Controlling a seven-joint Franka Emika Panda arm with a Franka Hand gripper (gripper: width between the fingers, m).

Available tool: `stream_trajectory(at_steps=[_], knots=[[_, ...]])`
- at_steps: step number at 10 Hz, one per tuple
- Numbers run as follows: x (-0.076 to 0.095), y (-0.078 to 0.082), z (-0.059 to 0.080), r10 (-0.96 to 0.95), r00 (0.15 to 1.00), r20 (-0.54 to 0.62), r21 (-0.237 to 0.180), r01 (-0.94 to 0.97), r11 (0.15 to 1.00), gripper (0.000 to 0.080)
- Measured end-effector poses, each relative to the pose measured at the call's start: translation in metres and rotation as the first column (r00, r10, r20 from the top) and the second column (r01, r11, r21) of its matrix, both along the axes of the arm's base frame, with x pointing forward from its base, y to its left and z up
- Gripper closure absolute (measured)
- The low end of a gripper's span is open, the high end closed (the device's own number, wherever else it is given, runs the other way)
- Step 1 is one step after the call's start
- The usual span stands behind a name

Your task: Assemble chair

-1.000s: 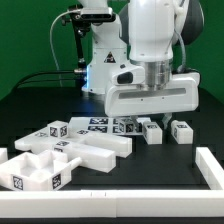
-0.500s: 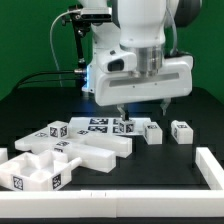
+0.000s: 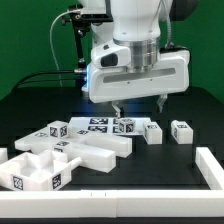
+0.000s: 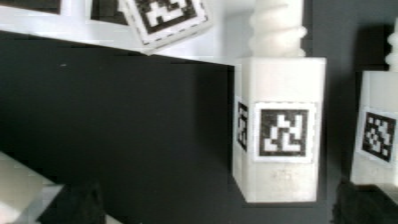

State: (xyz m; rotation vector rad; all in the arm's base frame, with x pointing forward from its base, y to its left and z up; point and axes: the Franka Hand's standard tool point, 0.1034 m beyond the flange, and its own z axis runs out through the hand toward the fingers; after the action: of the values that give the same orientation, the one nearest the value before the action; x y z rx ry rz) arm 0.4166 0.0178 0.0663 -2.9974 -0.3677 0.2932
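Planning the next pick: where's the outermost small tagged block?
The small tagged block lies at the exterior view's right, just right of a similar block, apart from it.

You're looking at white glossy arm (image 3: 135,20), rounded shells, dark patch near top. Wide boxy white housing (image 3: 140,78) at its end, dark recess on face. Short pale jaws underneath. Blue glow at housing's edge.

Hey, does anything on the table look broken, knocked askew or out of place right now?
Nothing stands out. The white chair pieces lie loose on the black table, not yet joined, with no visible damage. The end effector hangs open above them, empty.
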Motion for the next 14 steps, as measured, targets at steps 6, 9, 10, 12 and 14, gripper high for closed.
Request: stream_trajectory(at_steps=[6, 9, 10, 12, 14], knots=[[0.015, -0.039, 0.023, 0.201, 0.976, 0.084, -0.008, -0.201, 0.979, 0.0151], [0.011, -0.075, 0.012, 0.361, 0.927, 0.099, -0.011, -0.362, 0.932, 0.0151], [0.013, -0.099, 0.011, 0.447, 0.888, 0.113, -0.011, -0.449, 0.894, 0.0151], [0.022, -0.116, 0.006, 0.484, 0.867, 0.117, -0.012, -0.486, 0.874, 0.0151], [0.017, -0.109, 0.006, 0.466, 0.881, 0.085, 0.014, -0.468, 0.883, 0.0151]])
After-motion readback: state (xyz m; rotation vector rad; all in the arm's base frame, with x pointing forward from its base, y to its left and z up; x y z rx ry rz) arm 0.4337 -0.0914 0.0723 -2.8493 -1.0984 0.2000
